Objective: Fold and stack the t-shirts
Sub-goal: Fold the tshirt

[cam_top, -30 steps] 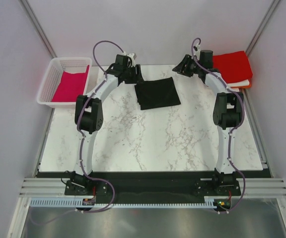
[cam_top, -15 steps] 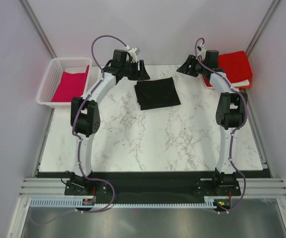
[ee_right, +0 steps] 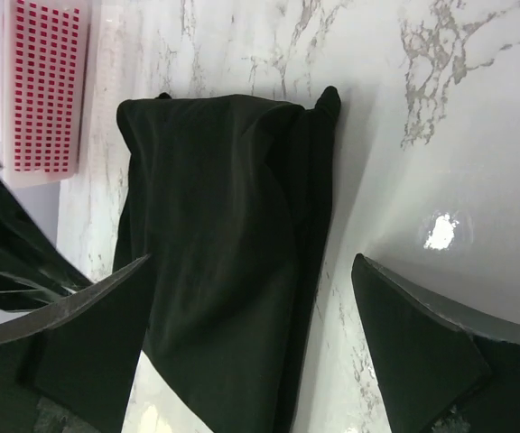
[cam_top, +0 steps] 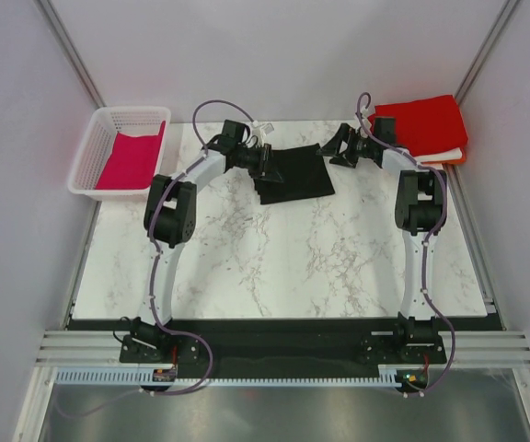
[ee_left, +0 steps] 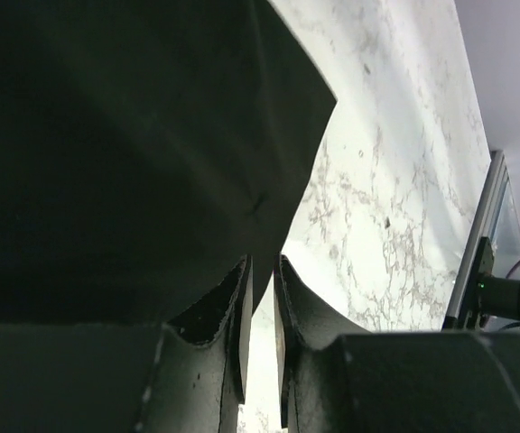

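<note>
Black t-shirt (cam_top: 297,175) lies folded far-centre on the bench (cam_top: 274,258). Left claw (ee_left: 262,262) is almost together at its edge; whether it's nipping cloth, I can't tell. Right claw (ee_right: 251,260) gapes wide just beside it. Next, I reckon: grip both edges and lift it onto the red stack (cam_top: 421,122).

Black t-shirt (cam_top: 297,175), left edge beneath left end effector (cam_top: 269,166) (grip unclear)

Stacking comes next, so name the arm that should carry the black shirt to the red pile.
Right, probably. The right gripper is open beside the shirt's right edge, and the red pile lies on its side. The left gripper, fingers nearly together at the shirt's left edge, would have to reach across.
</note>
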Controlling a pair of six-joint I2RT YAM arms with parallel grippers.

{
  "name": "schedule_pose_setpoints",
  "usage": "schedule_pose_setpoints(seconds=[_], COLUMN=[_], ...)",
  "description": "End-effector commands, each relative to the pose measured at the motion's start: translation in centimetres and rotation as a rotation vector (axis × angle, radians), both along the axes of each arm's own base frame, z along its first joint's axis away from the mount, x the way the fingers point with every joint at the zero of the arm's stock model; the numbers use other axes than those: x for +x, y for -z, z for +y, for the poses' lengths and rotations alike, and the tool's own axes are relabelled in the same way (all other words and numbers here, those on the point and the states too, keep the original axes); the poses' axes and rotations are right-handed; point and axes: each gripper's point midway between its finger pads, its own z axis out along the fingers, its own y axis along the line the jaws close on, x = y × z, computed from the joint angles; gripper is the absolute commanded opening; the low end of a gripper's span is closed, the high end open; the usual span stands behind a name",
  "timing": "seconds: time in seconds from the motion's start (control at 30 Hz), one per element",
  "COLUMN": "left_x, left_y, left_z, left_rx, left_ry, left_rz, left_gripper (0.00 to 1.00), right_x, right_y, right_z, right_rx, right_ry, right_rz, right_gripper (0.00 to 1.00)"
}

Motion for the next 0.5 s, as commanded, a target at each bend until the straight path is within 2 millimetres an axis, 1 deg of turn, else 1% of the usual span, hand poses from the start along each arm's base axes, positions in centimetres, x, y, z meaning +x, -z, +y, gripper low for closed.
schedule_pose_setpoints(seconds=[0.0,0.2,0.3,0.47], left_x=[-1.1,-2.0,-2.1,-1.9], left_y=[0.2,2.2,3.1,4.2], left_z=[-0.4,0.1,0.3,1.0], left_rx=[-0.050,-0.042,-0.030,-0.004], left_ry=[0.037,0.016,0.003,-0.024], left_rz=[0.053,0.142,0.166,0.189], left_gripper=[0.21,0.19,0.18,0.17], right_x=[-0.9,-3.0,-3.9,-5.5], right_y=[2.3,6.1,7.2,8.8], right_z=[0.6,0.8,1.0,2.3], right_rx=[0.033,0.053,0.061,0.080], right_ry=[-0.023,-0.019,-0.021,-0.043], right_rz=[0.059,0.179,0.221,0.302], right_gripper=[0.98,0.96,0.94,0.89])
